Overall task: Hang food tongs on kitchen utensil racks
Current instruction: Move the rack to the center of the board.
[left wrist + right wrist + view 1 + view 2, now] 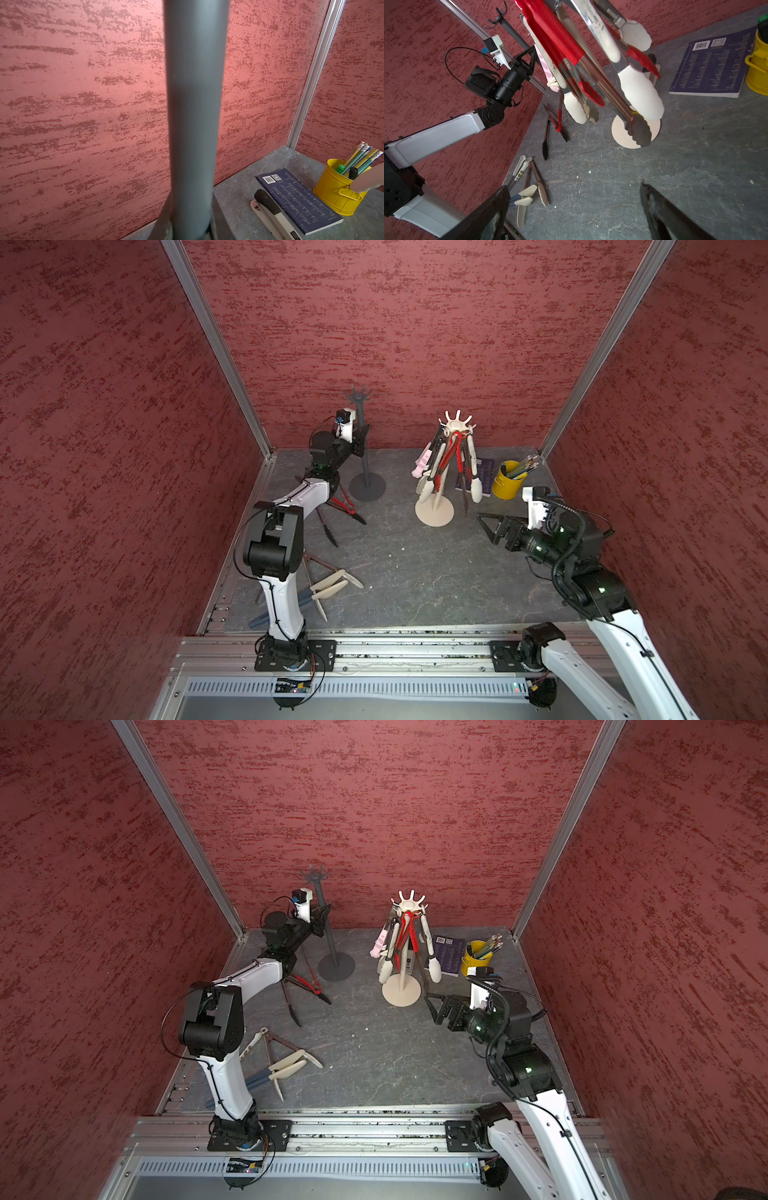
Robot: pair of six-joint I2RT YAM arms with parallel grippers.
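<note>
A yellow cup [507, 486] stands upright near the far right corner of the worktop [436, 572]. It holds a bundle of pencils [524, 467], a green-capped marker [340, 168] and a black-capped marker [353, 172]. A dark blue book [299, 199] lies flat just beside the cup, barcode up, near the far edge. A black-and-cream stapler [270, 209] lies along the book's other side. Small white crumbs [589, 171] dot the grey, veined worktop near its middle. Red textured walls [395, 323] close three sides.
</note>
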